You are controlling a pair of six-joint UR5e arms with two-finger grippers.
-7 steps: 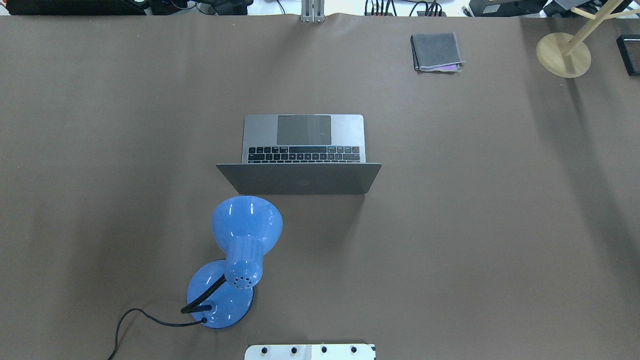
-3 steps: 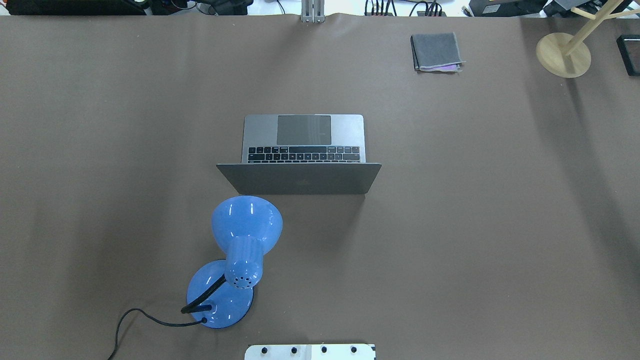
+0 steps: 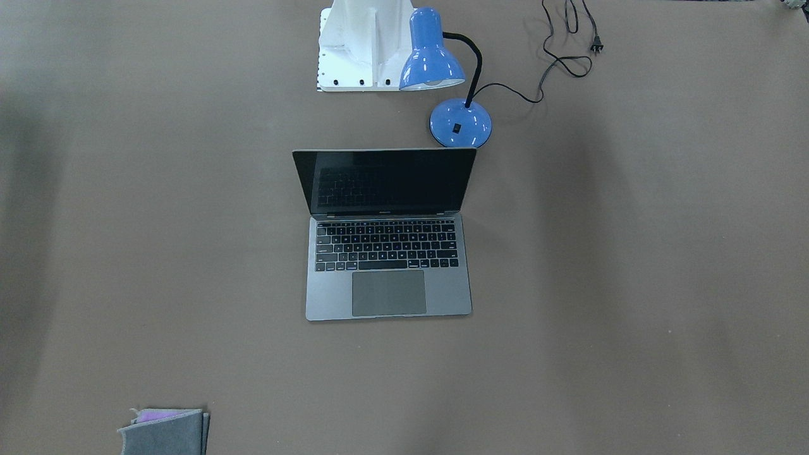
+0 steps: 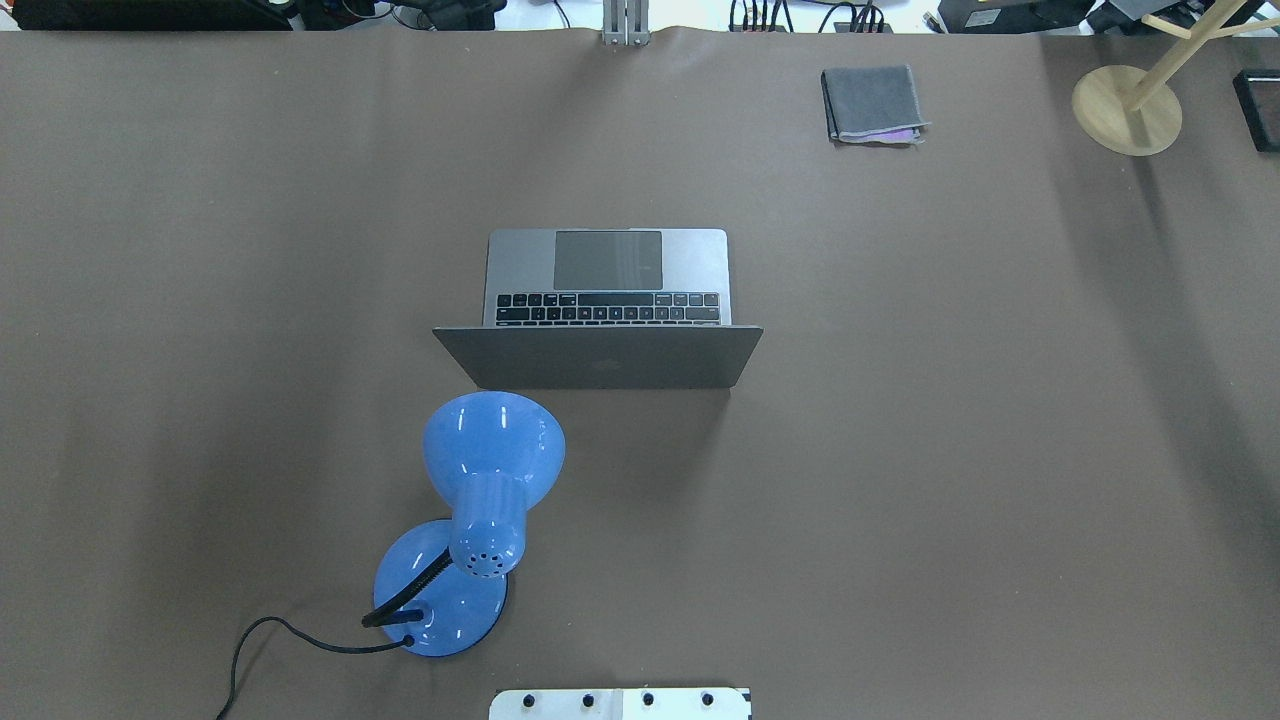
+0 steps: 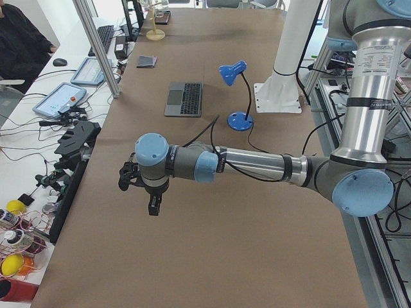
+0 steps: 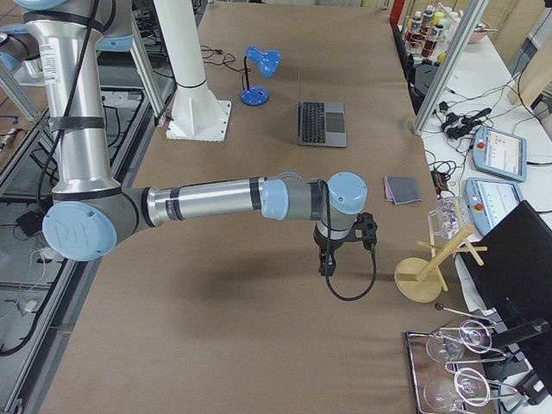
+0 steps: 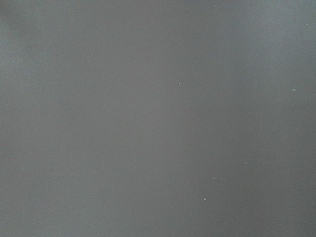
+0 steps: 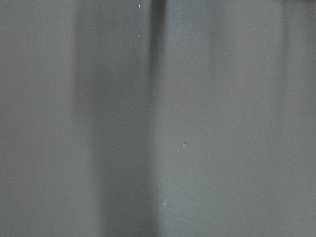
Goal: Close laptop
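The grey laptop (image 4: 607,265) stands open in the middle of the brown table, its lid (image 4: 600,358) upright and turned away from the robot. In the front-facing view its black screen and keyboard (image 3: 387,245) show. It also shows in the left view (image 5: 183,98) and the right view (image 6: 322,122). My left gripper (image 5: 153,205) hangs over the table's left end, far from the laptop. My right gripper (image 6: 326,266) hangs over the right end, also far off. I cannot tell whether either is open or shut. Both wrist views show only bare table.
A blue desk lamp (image 4: 490,450) with a black cord stands just behind the laptop's lid on the robot's left. A folded grey cloth (image 4: 872,103) lies at the far right. A wooden stand (image 4: 1127,108) is at the far right corner.
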